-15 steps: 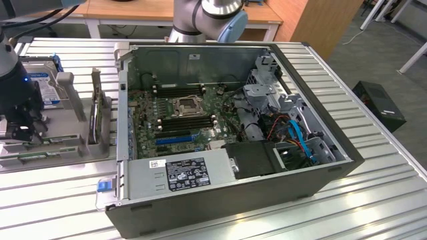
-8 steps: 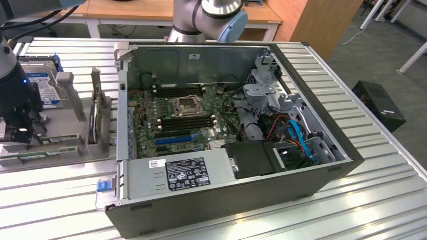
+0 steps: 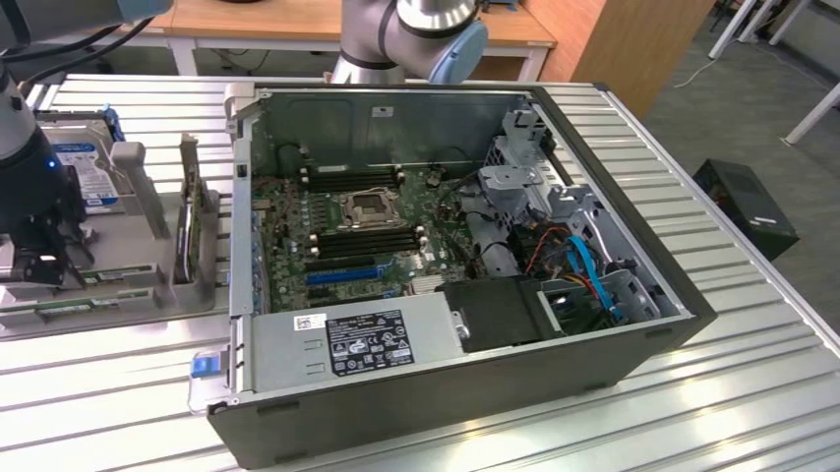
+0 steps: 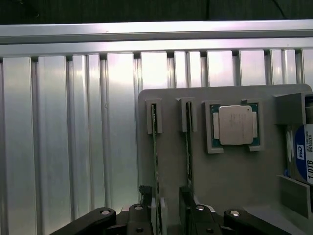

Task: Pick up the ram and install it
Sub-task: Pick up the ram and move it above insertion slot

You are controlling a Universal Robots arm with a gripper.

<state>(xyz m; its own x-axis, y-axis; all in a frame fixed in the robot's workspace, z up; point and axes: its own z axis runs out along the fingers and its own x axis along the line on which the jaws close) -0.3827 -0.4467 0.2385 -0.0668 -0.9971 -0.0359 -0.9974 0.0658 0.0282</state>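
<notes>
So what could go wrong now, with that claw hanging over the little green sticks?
1. The ram stands on edge in the grey holder, with a second stick close beside it. The open gripper sits over both, so a finger might come down on the neighbour instead of beside it.
2. The ram is thin, so an off-centre pinch could tilt it and jam it in its slots.

- Table point(image 4: 73, 137) around the gripper point(image 4: 166, 215): ribbed bare metal, smooth and glossy.
- Holder point(image 4: 230, 171) below the gripper: grey plastic, matt.
- Ram point(image 4: 155, 147) nearest the gripper: green circuit board, seen edge-on.
- Processor point(image 4: 235, 125) beyond the gripper: silver metal lid, satin finish.
- Gripper fingers point(image 4: 185, 203): black, matt, with bright metal screw heads.
</notes>
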